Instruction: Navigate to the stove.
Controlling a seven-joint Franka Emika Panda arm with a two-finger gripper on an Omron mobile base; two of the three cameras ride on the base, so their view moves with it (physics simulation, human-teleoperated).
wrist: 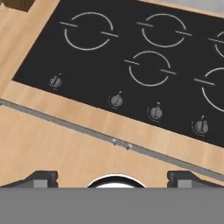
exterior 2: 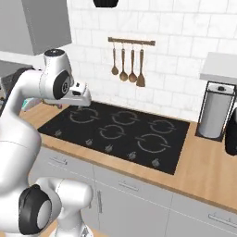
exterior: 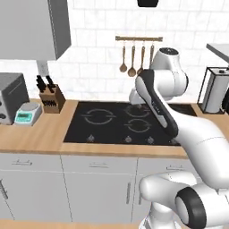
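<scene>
We see our gripper (wrist: 112, 178) with fingers (wrist: 41, 178) spread wide, holding and touching nothing, hanging in front of the stove (exterior: 112, 120), black cooktop set in the wooden counter (exterior: 31, 134) directly ahead, knobs (wrist: 116, 100) along its front edge

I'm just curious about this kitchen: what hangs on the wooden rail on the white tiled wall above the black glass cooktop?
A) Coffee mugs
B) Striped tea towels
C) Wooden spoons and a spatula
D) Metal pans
C: three brown wooden spoons and spatula hang from the wooden rail above the flat black glass cooktop.
</scene>
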